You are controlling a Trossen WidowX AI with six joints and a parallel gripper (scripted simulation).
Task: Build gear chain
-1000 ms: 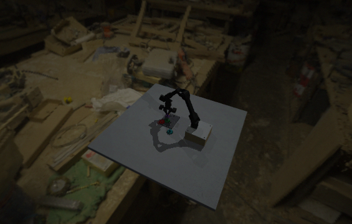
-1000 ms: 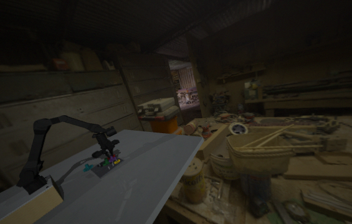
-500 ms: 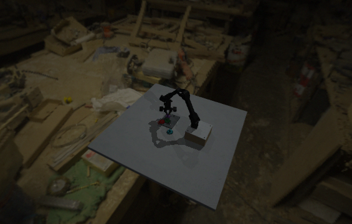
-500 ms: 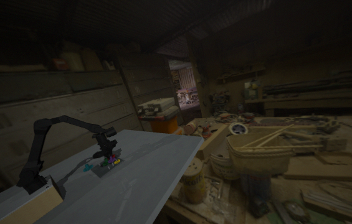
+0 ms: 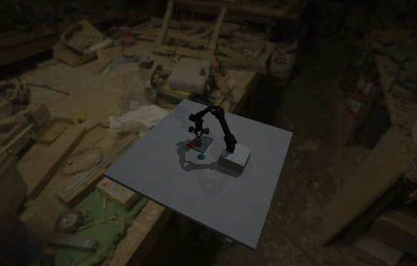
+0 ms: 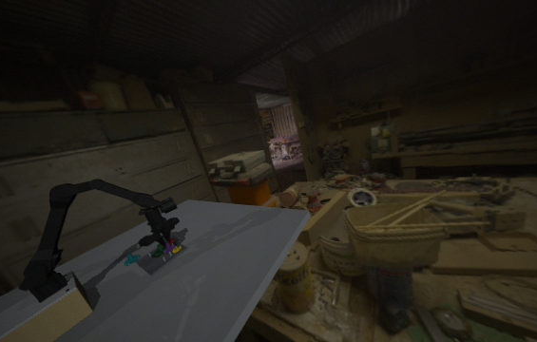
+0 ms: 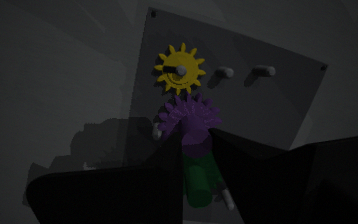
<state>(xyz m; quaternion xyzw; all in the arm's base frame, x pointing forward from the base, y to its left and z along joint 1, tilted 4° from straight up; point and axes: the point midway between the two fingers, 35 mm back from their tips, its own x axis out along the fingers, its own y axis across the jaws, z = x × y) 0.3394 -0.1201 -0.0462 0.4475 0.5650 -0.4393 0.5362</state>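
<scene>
Tabletop (image 5: 230, 207) (image 6: 211, 285): smooth, matt grey. Basket (image 6: 396, 242): rough wicker.

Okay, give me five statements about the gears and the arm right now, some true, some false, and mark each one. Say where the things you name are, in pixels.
1. The gripper (image 5: 199, 136) (image 6: 168, 241) (image 7: 194, 136) is shut on the purple gear (image 7: 190, 112). True.
2. The cyan gear (image 5: 201, 157) (image 6: 131, 258) is on the grey board (image 5: 206, 140) (image 6: 152, 269) (image 7: 260, 105). False: it stands on the table beside it.
3. The yellow gear (image 6: 177, 249) (image 7: 187, 62) has a black stripe. True.
4. The gripper is away from the board. False: it is over it.
5. Every peg carries a gear. False: two near the yellow gear are bare.
</scene>
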